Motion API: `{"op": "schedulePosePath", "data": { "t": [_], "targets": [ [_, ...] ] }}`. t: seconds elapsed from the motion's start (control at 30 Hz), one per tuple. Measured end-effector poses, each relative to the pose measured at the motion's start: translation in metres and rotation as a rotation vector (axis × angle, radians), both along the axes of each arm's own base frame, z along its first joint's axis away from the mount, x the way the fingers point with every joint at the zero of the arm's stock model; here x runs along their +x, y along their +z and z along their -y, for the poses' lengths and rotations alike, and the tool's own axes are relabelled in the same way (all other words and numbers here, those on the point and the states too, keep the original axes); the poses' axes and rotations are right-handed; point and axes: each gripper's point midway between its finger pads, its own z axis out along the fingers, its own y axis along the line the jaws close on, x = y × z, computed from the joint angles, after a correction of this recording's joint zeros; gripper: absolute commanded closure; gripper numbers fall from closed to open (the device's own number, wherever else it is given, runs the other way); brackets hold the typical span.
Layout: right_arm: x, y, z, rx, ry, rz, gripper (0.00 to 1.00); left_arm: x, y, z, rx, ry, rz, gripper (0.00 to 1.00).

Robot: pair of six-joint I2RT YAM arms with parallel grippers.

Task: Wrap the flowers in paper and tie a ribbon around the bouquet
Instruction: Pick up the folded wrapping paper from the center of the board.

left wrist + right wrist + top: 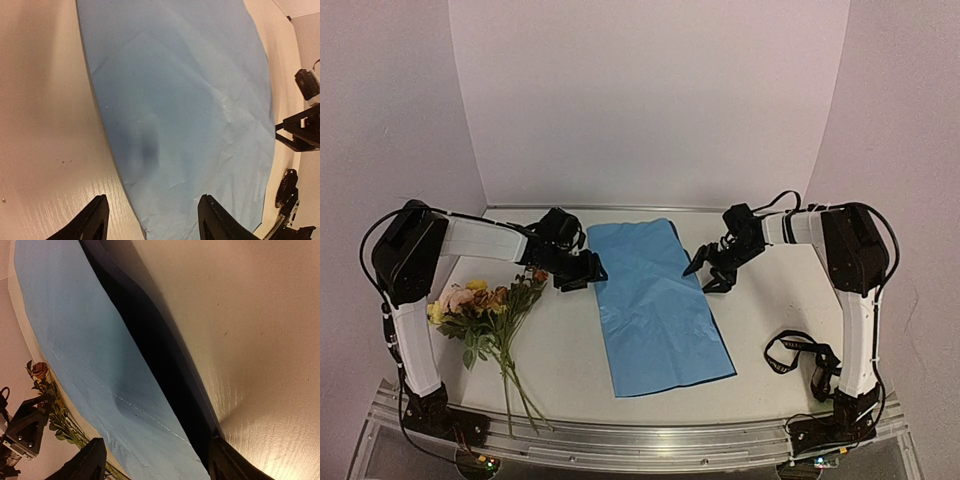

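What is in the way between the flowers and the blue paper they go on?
Nothing that shows. The flowers lie left of the paper, with only bare table between them. The left arm's fingers hang open over the paper's left edge, holding nothing.

the paper (90, 355) runs light blue and creased down the left, its right edge lifted off the table (250, 315) with a dark sheet beneath. the right gripper (157, 464) has its fingers spread wide at the bottom, straddling that edge. at lower left, beyond the paper, lie the flowers (39, 371): a rust-orange bloom and green leaves.
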Motion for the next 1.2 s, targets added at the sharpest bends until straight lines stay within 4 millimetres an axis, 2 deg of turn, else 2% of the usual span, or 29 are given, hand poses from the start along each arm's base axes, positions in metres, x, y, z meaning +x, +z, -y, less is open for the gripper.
{"op": "schedulePosePath", "data": {
  "t": [0.13, 0.2, 0.43, 0.63, 0.73, 0.93, 1.07, 1.2],
  "targets": [
    [0.000, 0.003, -0.003, 0.023, -0.001, -0.003, 0.50, -0.003, -0.025, 0.000, 0.032, -0.001, -0.052, 0.42],
    [0.002, 0.005, -0.005, 0.035, -0.005, -0.002, 0.62, -0.002, -0.033, 0.001, 0.039, -0.001, -0.068, 0.43],
    [0.005, 0.009, -0.010, 0.068, -0.016, -0.003, 0.98, 0.006, -0.030, 0.012, 0.007, -0.010, -0.066, 0.43],
    [0.004, 0.013, -0.009, 0.070, -0.027, -0.012, 1.00, 0.005, -0.029, 0.016, -0.015, -0.016, -0.073, 0.37],
    [-0.001, 0.027, -0.005, 0.055, -0.018, 0.006, 1.00, 0.007, -0.025, 0.018, -0.022, -0.019, -0.066, 0.33],
    [-0.029, 0.085, 0.018, -0.040, 0.066, 0.098, 1.00, 0.009, -0.006, 0.019, -0.040, -0.023, -0.034, 0.28],
    [-0.051, 0.128, 0.040, -0.144, 0.163, 0.169, 1.00, 0.010, 0.022, 0.020, -0.075, -0.027, 0.009, 0.27],
    [-0.073, 0.163, 0.063, -0.250, 0.262, 0.221, 1.00, 0.011, 0.045, 0.021, -0.111, -0.032, 0.040, 0.25]
  ]
}}
